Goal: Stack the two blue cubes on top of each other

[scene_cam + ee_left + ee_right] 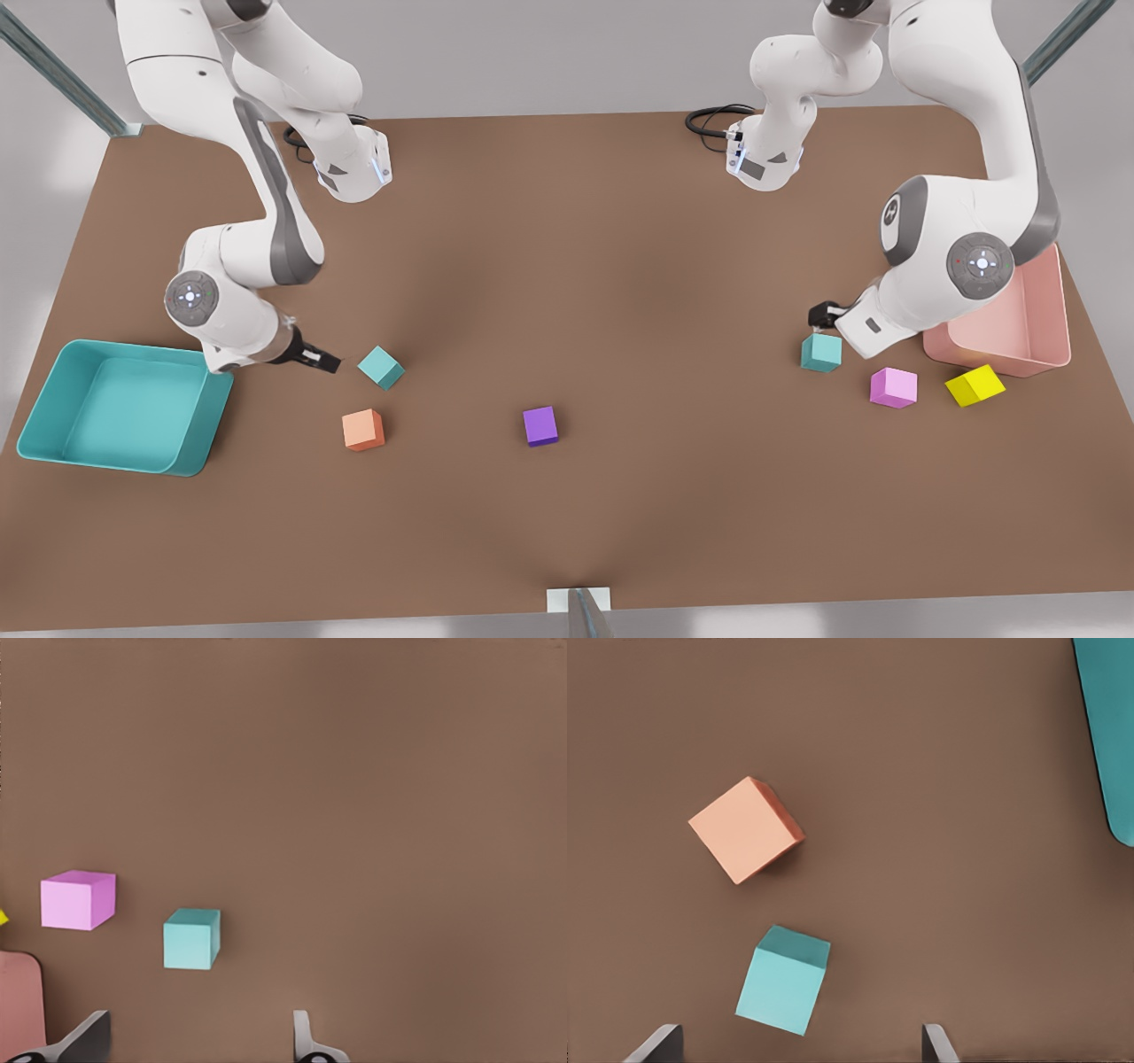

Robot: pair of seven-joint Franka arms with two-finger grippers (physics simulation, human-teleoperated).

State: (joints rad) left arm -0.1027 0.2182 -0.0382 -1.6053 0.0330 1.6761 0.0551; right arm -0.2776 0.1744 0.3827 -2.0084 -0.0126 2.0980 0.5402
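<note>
Hovering low over the brown matte tabletop [585, 266], both arms have a cube in reach but neither touches one. The left gripper [824, 314], on the front view's right, sits just beside one small matte teal cube [821, 352]; in its wrist view the fingers [84, 1038] stand wide apart with that cube [191, 939] ahead of the gap, free on the table. The right gripper [324, 361], on the front view's left, is just beside the other small matte teal cube [381, 367]; its fingers [657, 1043] are likewise spread, with the cube [784, 980] lying turned at an angle between and ahead of them. My reading: each arm is lined up for a grasp, which would explain the open jaws and low wrists. Nothing is stacked yet; the two teal cubes lie well apart, at opposite sides of the table.

Bystanders: a peach-orange cube [363, 430] near the front-left teal cube, a purple cube [539, 426] mid-table, and a pink cube [893, 387] and a yellow cube [974, 385] near the other. A large teal plastic bin [40, 399] sits at the front view's left edge; a pale pink bin [1054, 301] sits behind the left arm.

Surface is flat, uniform brown and unmarked. Surroundings are pale grey, with metal frame struts [53, 66] at the far corners.
</note>
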